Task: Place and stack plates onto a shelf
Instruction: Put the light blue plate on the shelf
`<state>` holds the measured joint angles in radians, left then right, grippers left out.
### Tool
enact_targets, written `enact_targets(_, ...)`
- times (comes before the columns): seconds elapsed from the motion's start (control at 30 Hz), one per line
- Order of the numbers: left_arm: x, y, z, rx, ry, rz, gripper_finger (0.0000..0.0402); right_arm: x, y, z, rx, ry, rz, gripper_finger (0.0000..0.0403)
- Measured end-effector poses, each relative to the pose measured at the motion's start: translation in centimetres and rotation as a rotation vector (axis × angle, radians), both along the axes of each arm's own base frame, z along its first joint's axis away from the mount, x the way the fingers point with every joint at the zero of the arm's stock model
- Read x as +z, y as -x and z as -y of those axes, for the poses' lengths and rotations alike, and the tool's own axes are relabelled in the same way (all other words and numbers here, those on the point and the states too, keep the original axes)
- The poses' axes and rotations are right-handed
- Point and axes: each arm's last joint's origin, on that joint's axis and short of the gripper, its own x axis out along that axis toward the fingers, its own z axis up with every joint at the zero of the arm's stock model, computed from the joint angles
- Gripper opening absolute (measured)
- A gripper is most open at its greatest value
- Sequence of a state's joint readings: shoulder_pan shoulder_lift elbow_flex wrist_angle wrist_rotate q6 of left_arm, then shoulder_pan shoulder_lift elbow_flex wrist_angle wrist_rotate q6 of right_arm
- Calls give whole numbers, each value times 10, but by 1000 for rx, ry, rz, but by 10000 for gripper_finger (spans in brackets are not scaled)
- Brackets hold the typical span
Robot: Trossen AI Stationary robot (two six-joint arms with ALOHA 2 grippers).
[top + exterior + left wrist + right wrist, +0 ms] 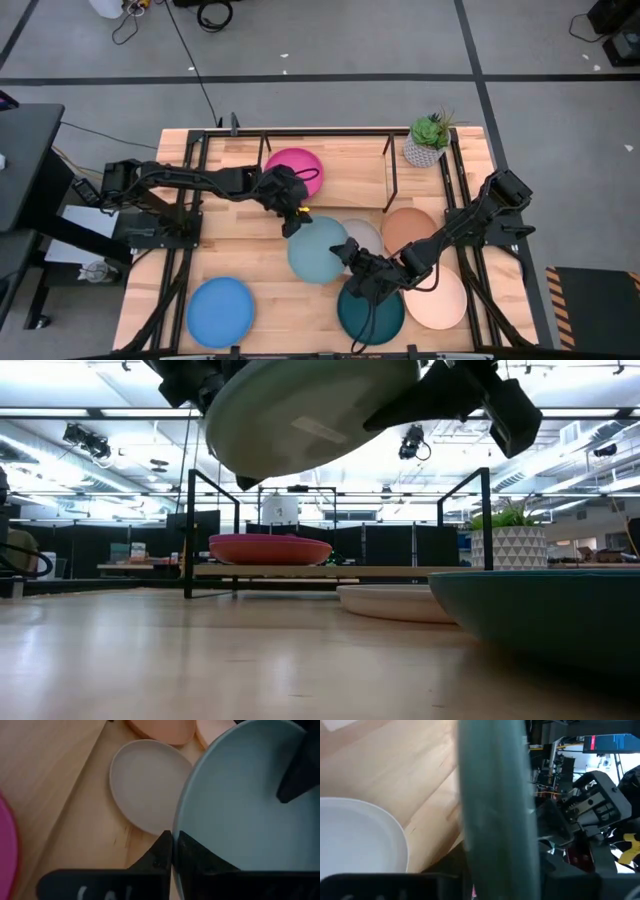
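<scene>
The pale aqua plate [318,252] hangs in the air between both grippers, above the table's middle; the low view shows its underside [310,410] clear of the wood. My left gripper [293,218] is shut on its far-left rim and my right gripper [348,252] is still partly open around its right rim. The magenta plate [295,170] lies on the shelf [390,170], a black rod rack with a wood board. The light grey plate [365,235], terracotta plate [408,228], cream-peach plate [440,297], dark teal plate [370,315] and blue plate [220,310] lie flat on the table. No orange plate shows. My left gripper [172,837] pinches the aqua plate's rim [181,827] between its two fingers, one above and one below, coming from the table's far left. The plate is lifted clear, roughly level. My right gripper has the opposite rim [495,820] between its fingers, seen edge-on; one finger [300,765] lies on the plate's inner face.
A potted plant [428,140] stands at the table's far right corner, beside the shelf. Black rails [200,160] run along the tabletop's sides. Bare wood [240,245] lies left of the held plate, and the shelf board to the right of the magenta plate is bare.
</scene>
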<state>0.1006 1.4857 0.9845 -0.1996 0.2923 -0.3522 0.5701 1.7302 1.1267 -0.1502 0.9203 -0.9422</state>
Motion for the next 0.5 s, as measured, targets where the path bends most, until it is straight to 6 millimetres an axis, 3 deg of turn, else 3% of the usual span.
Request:
enact_targets(0.27, 5, -4, 0, 0, -21, 65, 86, -1, 1, 0, -6, -2, -5, 60)
enact_targets(0.5, 25, 9, -6, 30, -177, 129, 151, -5, 8, -4, -37, -53, -12, 60)
